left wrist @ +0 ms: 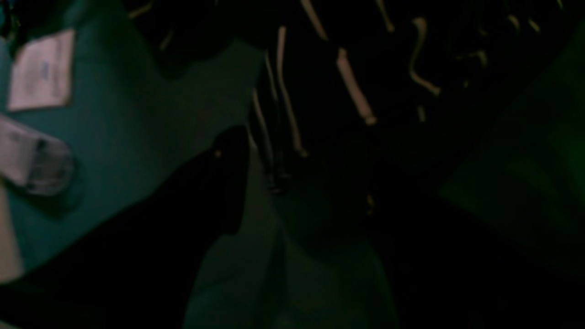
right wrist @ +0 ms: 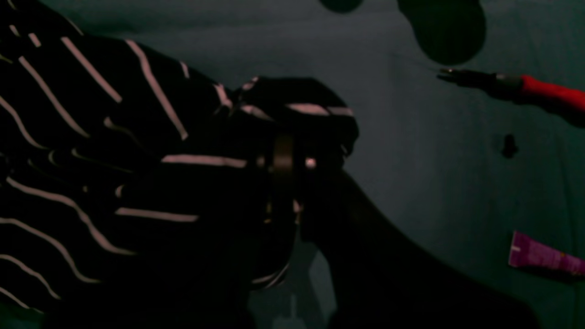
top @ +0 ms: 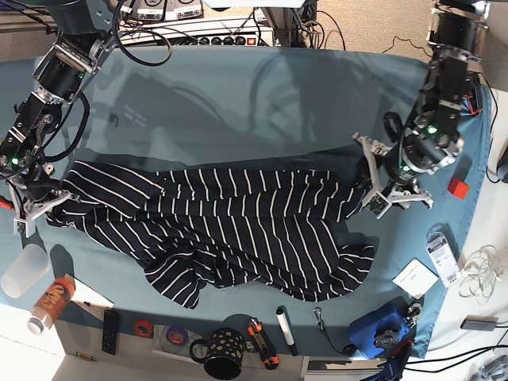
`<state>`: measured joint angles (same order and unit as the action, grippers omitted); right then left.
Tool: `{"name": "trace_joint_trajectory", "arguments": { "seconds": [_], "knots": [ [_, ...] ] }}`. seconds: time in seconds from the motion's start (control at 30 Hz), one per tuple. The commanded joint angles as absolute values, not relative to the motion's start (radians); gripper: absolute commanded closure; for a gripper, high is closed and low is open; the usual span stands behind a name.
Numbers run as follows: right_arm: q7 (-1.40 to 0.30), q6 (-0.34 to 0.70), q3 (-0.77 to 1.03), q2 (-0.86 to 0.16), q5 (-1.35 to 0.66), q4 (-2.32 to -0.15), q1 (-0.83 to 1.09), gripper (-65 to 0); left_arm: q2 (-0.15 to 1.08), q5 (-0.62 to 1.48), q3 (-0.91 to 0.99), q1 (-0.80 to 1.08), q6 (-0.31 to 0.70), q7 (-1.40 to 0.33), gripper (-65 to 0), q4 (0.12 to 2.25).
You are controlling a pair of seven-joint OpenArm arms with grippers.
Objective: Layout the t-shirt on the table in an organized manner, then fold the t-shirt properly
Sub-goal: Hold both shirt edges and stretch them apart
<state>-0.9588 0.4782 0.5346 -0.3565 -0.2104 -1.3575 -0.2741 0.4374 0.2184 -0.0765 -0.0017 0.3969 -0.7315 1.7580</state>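
The table [top: 262,87] is the biggest thing here. It is covered with a blue-green cloth, and it is far wider than anything lying on it.

Next is the t-shirt [top: 230,230]. It is dark with thin white stripes. It lies across the middle of the table, stretched from one side to the other. The top edge is fairly straight, but the bottom part is bunched and wrinkly, with a fold hanging toward the front edge.

My right gripper [top: 32,208] is at one end of the shirt. My fingers there are pinched tight on the striped cloth. In my right wrist view the cloth is bundled up around my fingers, with blue-green table behind it.

My left gripper [top: 379,184] is at the other end, just beside the sleeve. My fingers there are partly open and nothing is between them. My left wrist view is very dark, so I only see stripes, a bit of table and two white things at the left.

Along the front edge sit little things: a dark spotted mug [top: 216,352], a white marker [top: 286,329], a clear cup [top: 22,271] and an orange bottle [top: 49,303].
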Motion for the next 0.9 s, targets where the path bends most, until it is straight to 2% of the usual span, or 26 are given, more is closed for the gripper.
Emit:
{"name": "trace_joint_trajectory", "arguments": {
  "seconds": [0.0, 0.2, 0.73, 0.8, 0.87],
  "knots": [
    [-0.942, 0.474, 0.538, -0.379, -0.22, -1.376, -0.298, 0.0, 0.44, 0.223, -0.069, -0.02, 0.393, -0.712, -29.3, 1.75],
    [-0.945, 0.474, 0.538, -0.38, -0.22, -1.376, -0.293, 0.0, 0.41, 0.175, -0.069, -0.038, 0.344, -0.672, -29.3, 1.637],
    [-0.94, 0.474, 0.538, -0.38, -0.22, -1.376, -0.263, 0.0, 0.387, 0.247, -0.069, -0.116, 0.389, -0.646, -28.5, 1.623],
    [-0.936, 0.474, 0.538, -0.38, -0.22, -1.376, -0.263, 0.0, 0.382, 0.246, -0.069, -0.116, 0.384, -0.646, -22.8, 1.614],
    [-0.936, 0.475, 0.538, -0.381, -0.22, -1.376, -0.263, 0.0, 0.382, 0.246, -0.069, -0.116, 0.361, -0.648, -10.8, 1.612]
  ]
}}
